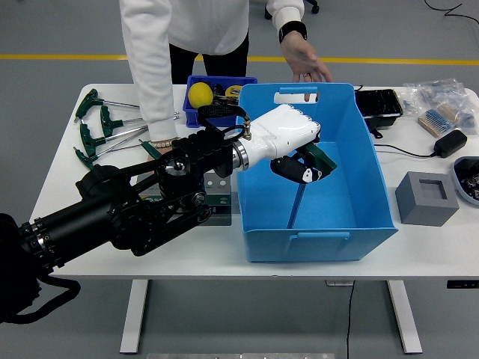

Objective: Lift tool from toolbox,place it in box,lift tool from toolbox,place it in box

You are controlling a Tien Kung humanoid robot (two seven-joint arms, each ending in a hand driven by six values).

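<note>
Counter [67,250]: white, near edge at the bottom.
Box [314,239]: blue, open-topped, at the centre right.
Left hand [288,146]: white, reaching in over the box, fingers [303,173] curled around a green-handled tool [303,187] whose shaft points down to the box floor.
Spare tools [105,127]: green T-handles, far left.
Toolbox [213,97]: small, blue, behind the arm.
Person [303,63]: one hand above the box's far rim.

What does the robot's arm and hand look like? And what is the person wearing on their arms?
The robot's left arm is black, built from chunky links and round joints, with a silver ring at the wrist. Its left hand has a smooth white shell with white fingers and a black thumb tipped in white. A black strap loops near the wrist. The person wears long white sleeves and a dark wristband.
</note>
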